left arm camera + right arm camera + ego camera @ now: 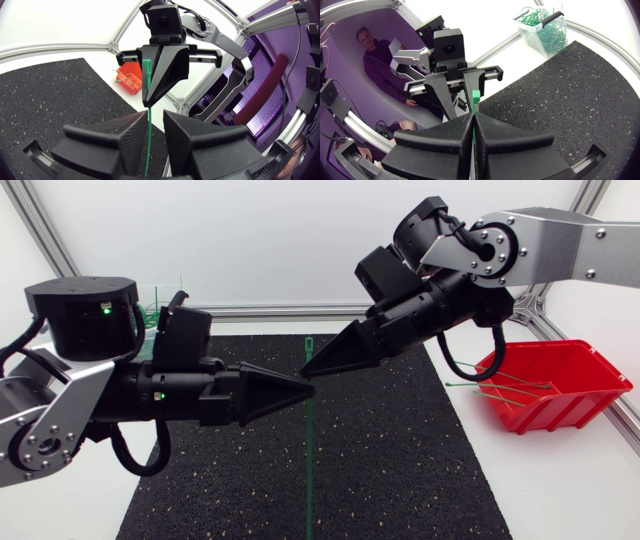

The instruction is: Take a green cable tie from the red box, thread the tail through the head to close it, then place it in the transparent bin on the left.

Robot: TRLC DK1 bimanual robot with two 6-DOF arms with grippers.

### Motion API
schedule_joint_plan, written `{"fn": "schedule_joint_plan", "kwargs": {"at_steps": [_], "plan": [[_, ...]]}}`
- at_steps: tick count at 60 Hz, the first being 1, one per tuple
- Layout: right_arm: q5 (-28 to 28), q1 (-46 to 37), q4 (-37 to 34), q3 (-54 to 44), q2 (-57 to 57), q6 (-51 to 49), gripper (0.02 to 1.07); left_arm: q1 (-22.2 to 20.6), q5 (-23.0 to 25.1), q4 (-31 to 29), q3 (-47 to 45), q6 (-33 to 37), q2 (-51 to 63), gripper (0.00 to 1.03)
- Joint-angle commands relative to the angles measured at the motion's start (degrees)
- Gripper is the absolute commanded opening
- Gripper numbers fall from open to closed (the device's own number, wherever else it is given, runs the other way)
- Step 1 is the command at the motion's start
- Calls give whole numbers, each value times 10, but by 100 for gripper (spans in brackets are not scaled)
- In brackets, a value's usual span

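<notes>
The right gripper [306,369] is clamping the green cable tie [310,450] for threading.
The left gripper [300,388] is gaping around it; likely it must grasp the tail next.

Rough speckled black mat [400,480], glossy red plastic box [590,398], smooth green plastic cable tie [148,130]

Closed right gripper [472,120], green cable tie [476,96] pinched (head upward)

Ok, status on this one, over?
Right end effector shut on green cable tie, near its head. Left end effector open, tie running through it. Tie straight, not threaded yet. Nothing in the way.
</notes>
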Motion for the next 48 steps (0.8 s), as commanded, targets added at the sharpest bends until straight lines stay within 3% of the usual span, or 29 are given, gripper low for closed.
{"fn": "schedule_joint_plan", "kwargs": {"at_steps": [1,4,8,36,48], "plan": [[-4,-1,5,-13,-15,11,8,3,9,9,11,-18,7,16],[-4,0,7,-15,-19,11,8,3,9,9,11,-18,7,15],[-4,0,7,-15,-24,12,8,3,9,12,10,-19,7,6],[-2,11,15,-26,-36,10,9,0,9,15,9,-26,10,5],[1,-2,23,-49,-71,7,47,4,10,12,8,-28,-1,4]]}}
